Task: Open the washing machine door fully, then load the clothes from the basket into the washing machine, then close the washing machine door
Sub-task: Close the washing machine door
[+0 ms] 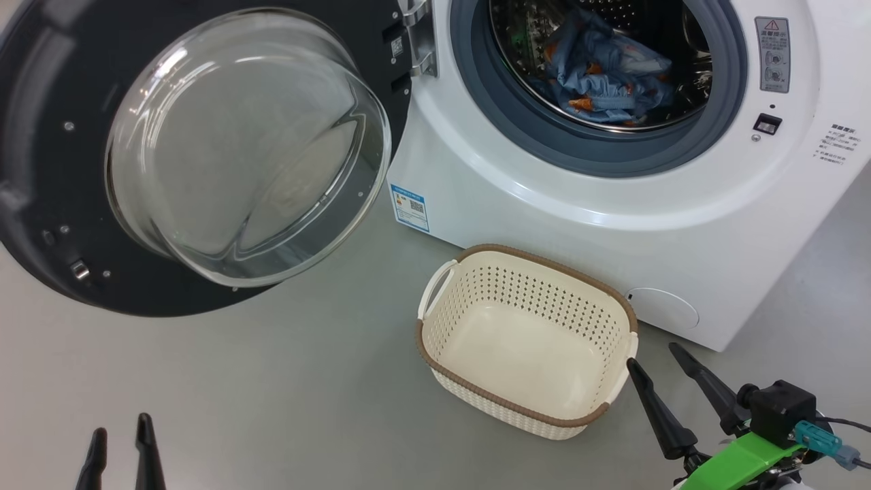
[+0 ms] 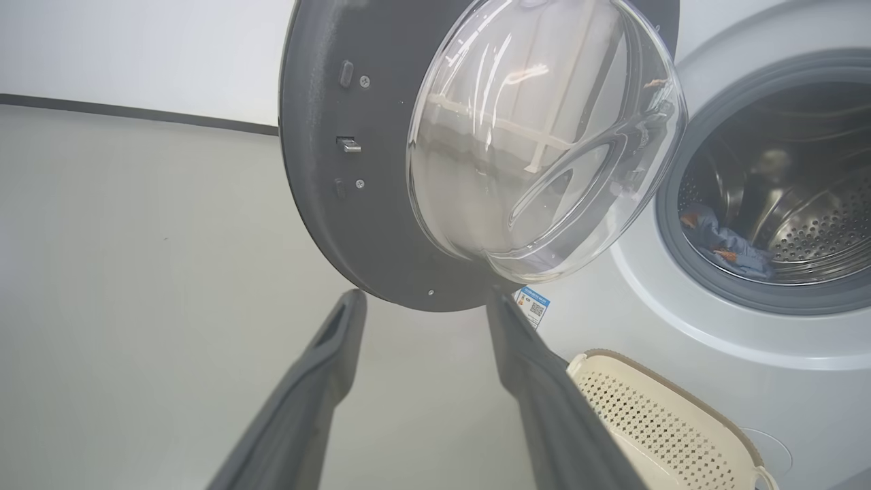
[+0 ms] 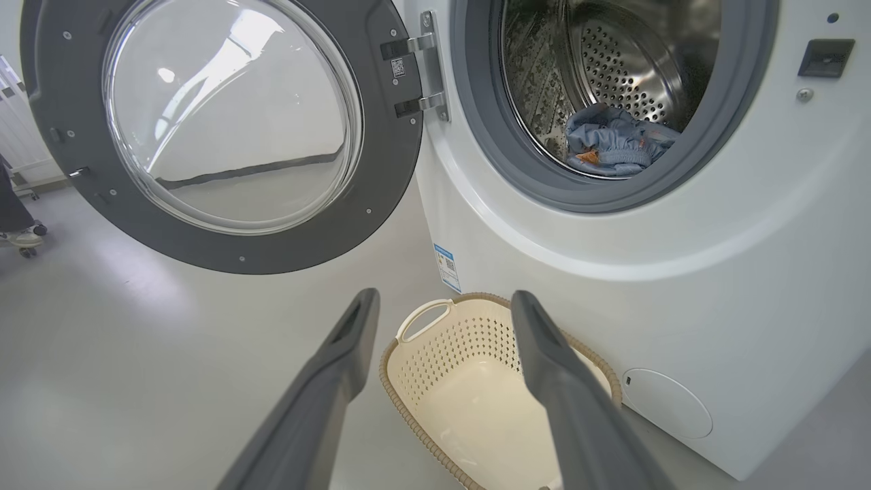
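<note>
The washing machine (image 1: 612, 224) stands with its black-rimmed door (image 1: 41, 170) swung wide open to the left, glass bowl facing me. Blue clothes (image 1: 605, 75) with orange print lie inside the steel drum. The cream basket (image 1: 537, 292) sits empty on the floor in front of the machine. My left gripper (image 1: 121, 425) is open at the lower left, away from everything. My right gripper (image 1: 653, 355) is open beside the basket's right end. The left wrist view shows the left gripper (image 2: 423, 299), door (image 2: 320, 204), clothes (image 2: 728, 248) and basket (image 2: 653, 422). The right wrist view shows the right gripper (image 3: 446, 299) above the basket (image 3: 463, 340), plus the door (image 3: 395, 170) and clothes (image 3: 612, 139).
Grey floor (image 1: 272, 381) spreads left of the basket, under the open door. A round white flap (image 1: 663, 307) and a blue label (image 1: 409, 206) sit low on the machine's front. A dark shape with a small wheel (image 3: 20, 238) stands at the far left edge.
</note>
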{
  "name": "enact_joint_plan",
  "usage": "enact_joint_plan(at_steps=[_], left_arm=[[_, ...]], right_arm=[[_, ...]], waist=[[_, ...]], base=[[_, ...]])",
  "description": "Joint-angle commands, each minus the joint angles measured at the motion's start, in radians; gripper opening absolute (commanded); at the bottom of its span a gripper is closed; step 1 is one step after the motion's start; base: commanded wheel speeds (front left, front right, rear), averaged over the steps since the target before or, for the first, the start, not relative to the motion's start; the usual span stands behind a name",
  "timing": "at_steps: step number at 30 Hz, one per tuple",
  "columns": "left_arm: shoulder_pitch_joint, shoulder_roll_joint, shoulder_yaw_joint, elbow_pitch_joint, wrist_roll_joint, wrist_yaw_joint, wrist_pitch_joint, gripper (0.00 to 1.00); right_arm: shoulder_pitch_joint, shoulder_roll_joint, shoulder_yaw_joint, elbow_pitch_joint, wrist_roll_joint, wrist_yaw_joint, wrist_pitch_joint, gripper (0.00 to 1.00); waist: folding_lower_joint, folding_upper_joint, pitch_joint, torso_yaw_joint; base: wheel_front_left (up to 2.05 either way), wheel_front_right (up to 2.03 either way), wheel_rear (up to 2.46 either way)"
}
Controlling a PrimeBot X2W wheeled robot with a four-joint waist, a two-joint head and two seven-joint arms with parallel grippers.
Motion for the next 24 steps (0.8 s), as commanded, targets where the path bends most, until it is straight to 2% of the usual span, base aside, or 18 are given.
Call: enact_joint_plan(at_steps=[1, 4, 5, 8, 11, 17, 24], left_arm=[[-0.026, 0.019, 0.039, -0.034, 0.006, -0.002, -0.006, 0.59], [-0.043, 0.032, 0.042, -0.051, 0.0, -0.002, -0.006, 0.11], [-0.051, 0.038, 0.046, -0.059, -0.007, -0.002, -0.006, 0.0], [-0.086, 0.071, 0.069, -0.09, -0.032, -0.002, -0.006, 0.0], [-0.137, 0.131, 0.089, -0.116, -0.049, -0.002, -0.006, 0.0], [-0.284, 0.275, 0.167, -0.13, -0.145, -0.002, -0.006, 0.0], [-0.458, 0.457, 0.235, -0.032, -0.287, -0.002, -0.006, 0.0]], right_arm=[[-0.004, -0.009, 0.008, -0.028, 0.011, 0.003, -0.005, 1.0], [0.013, -0.001, -0.011, -0.034, 0.007, 0.003, -0.005, 1.0], [0.019, 0.003, -0.017, -0.036, 0.005, 0.003, -0.005, 1.0], [0.042, 0.015, -0.037, -0.044, -0.001, 0.003, -0.005, 1.0], [0.069, 0.028, -0.063, -0.051, -0.006, 0.003, -0.005, 1.0], [0.095, 0.048, -0.088, -0.067, -0.021, 0.003, -0.005, 1.0], [0.103, 0.056, -0.111, -0.076, -0.031, 0.003, -0.005, 1.0]], waist=[[0.0, 0.0, 0.0, -0.001], [0.0, 0.0, 0.0, -0.003], [0.0, 0.0, -0.001, -0.004], [0.0, 0.0, -0.002, -0.006], [0.0, 0.0, -0.001, -0.009], [0.0, 0.0, 0.025, -0.049], [0.0, 0.0, 0.058, -0.105]], base=[[0.0, 0.0, 0.0], [0.0, 0.0, 0.0], [0.0, 0.0, 0.0], [0.0, 0.0, 0.0], [0.0, 0.0, 0.0], [0.0, 0.0, 0.0], [0.0, 0.0, 0.0]])
